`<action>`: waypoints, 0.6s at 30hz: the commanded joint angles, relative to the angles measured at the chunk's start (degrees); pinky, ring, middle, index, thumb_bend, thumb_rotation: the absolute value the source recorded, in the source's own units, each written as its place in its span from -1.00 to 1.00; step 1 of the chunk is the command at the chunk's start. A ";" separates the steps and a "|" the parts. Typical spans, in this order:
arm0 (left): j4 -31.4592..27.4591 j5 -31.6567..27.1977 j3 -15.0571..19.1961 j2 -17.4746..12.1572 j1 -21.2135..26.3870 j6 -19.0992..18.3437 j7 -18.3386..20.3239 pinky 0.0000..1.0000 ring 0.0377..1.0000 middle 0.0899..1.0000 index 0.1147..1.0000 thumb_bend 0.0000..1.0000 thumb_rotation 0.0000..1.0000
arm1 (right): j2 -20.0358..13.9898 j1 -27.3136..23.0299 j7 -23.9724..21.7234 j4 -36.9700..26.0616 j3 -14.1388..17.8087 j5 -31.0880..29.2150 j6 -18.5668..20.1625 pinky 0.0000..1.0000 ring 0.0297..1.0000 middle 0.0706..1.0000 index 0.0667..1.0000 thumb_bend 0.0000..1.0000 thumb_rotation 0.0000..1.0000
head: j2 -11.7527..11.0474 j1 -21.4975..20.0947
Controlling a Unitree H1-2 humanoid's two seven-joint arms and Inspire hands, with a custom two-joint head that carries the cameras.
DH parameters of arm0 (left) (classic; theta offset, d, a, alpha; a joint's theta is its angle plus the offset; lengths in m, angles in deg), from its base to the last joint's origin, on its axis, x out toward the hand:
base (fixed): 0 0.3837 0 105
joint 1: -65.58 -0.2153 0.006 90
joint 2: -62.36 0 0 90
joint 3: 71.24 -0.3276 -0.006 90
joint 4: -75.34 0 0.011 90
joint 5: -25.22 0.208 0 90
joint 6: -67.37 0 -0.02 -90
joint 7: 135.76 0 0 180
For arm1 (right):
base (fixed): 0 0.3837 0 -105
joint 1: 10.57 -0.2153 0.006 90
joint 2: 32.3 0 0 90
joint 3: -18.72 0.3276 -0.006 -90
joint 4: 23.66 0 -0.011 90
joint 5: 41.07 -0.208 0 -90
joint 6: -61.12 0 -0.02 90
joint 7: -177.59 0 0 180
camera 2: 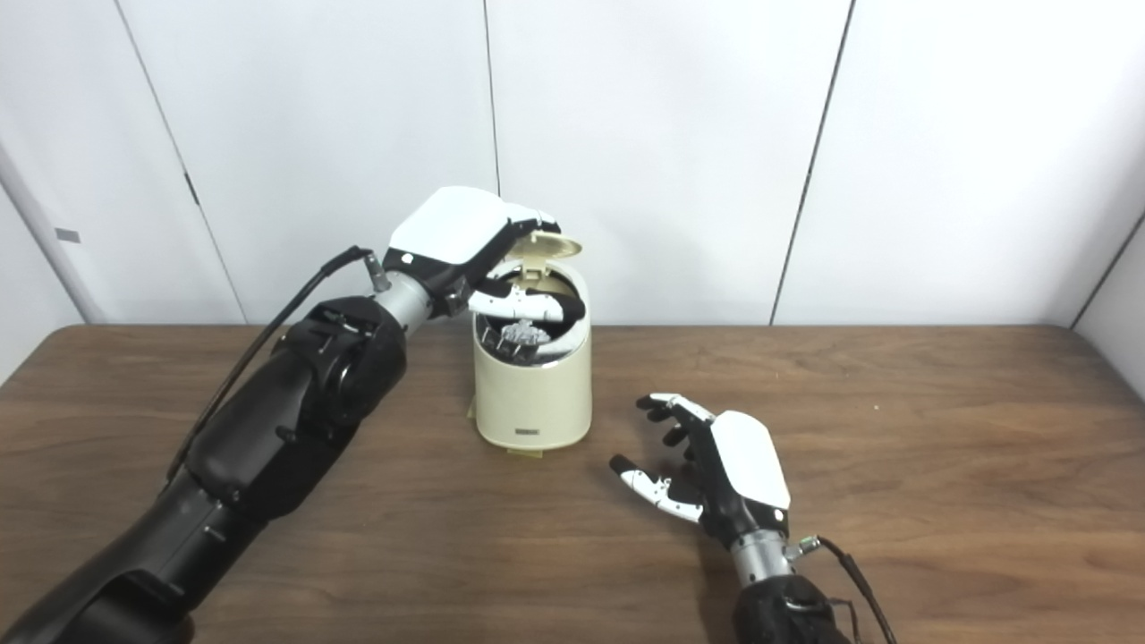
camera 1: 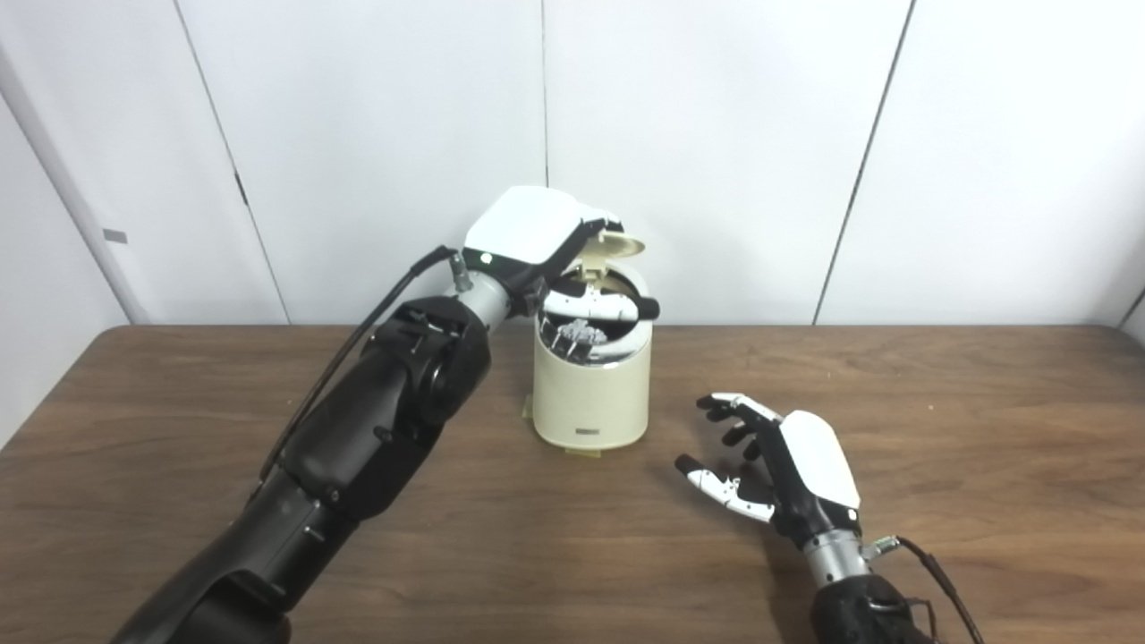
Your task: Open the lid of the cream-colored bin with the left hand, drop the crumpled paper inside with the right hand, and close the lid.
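The cream-colored bin point(camera 1: 590, 394) stands at the middle back of the table. Its lid point(camera 1: 620, 243) is tipped up and back, so the bin is open. My left hand point(camera 1: 528, 228) is over the bin's top, with its fingers on the raised lid and its thumb point(camera 1: 599, 307) lying across the opening. A grey crumpled paper point(camera 1: 577, 335) lies inside the bin, under the thumb. My right hand point(camera 1: 787, 465) is open and empty, low over the table to the right of and nearer than the bin.
The brown wooden table point(camera 1: 939, 420) runs up to white wall panels behind the bin. Small pieces of yellowish tape stick out at the bin's base. My left forearm point(camera 1: 376, 420) crosses the table's left half.
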 commanded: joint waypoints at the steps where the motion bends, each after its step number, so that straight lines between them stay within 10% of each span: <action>1: -1.10 1.56 -0.09 -0.86 0.24 0.51 0.18 0.74 0.67 0.64 0.66 0.85 0.98 | 1.11 0.91 0.68 1.52 -0.56 -0.71 -0.74 -0.06 0.18 0.36 0.44 -0.26 0.06 | 0.12 -0.02; 18: -5.87 4.73 -0.48 -1.45 -7.05 3.11 -0.18 0.81 0.68 0.64 0.66 0.84 0.96 | 0.41 0.91 -0.23 0.99 -0.57 -1.23 0.05 -0.08 0.15 0.39 0.45 -0.26 0.14 | 0.59 0.10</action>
